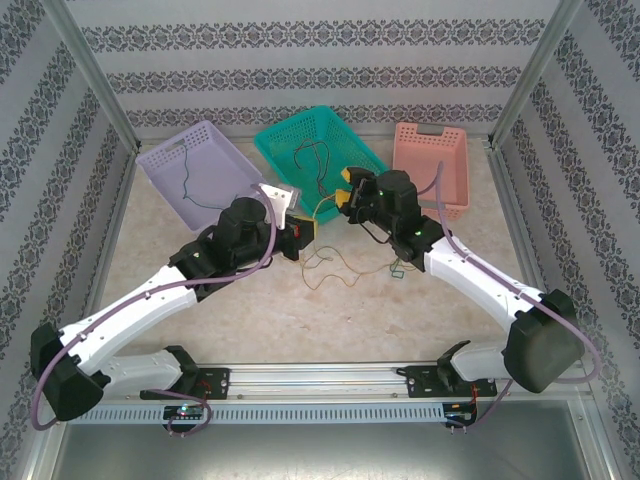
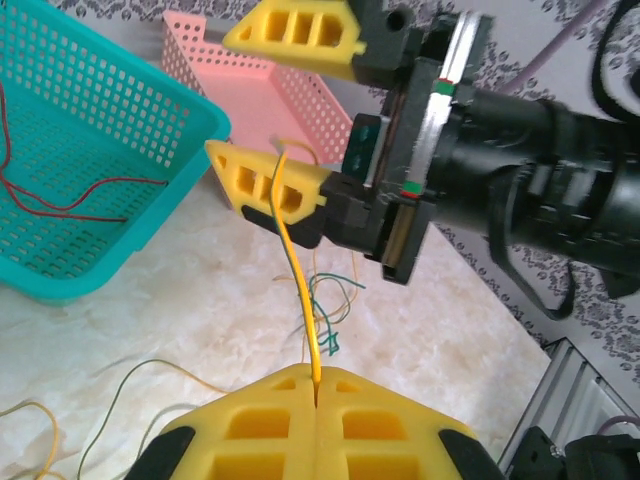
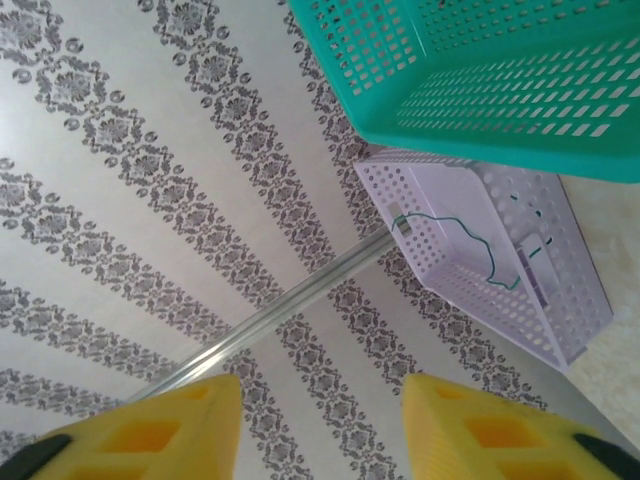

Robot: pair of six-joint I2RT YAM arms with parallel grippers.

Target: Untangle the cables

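Left claw (image 2: 316, 385): pads pressed together and clamped on the orange-yellow cable (image 2: 297, 262). The cable emerged from the seam between the pads and rose nearly straight to the right claw (image 2: 280, 110). There it curled over the lower yellow finger (image 2: 240, 158), touching it. Whether it hooked behind that finger could not be told.

Right claw: jaws stood apart with nothing gripped between them. In its own wrist view the patterned wall was visible through the gap.

From above, the two claws were close together at mid-surface. The left claw (image 1: 302, 232) sat just below and left of the right claw (image 1: 343, 190), both just in front of the teal basket (image 1: 275, 150).

Loose cables (image 1: 340, 262), pale yellow and green, lay in slack loops on the surface (image 1: 300, 320) just below the claws, apart from both.

A red cable (image 2: 70, 195) lay inside the teal basket. A dark green cable (image 3: 480, 250) lay in the lilac basket (image 1: 225, 165), well apart from both claws.

The pink basket (image 1: 430, 165) stood to the right of the teal one
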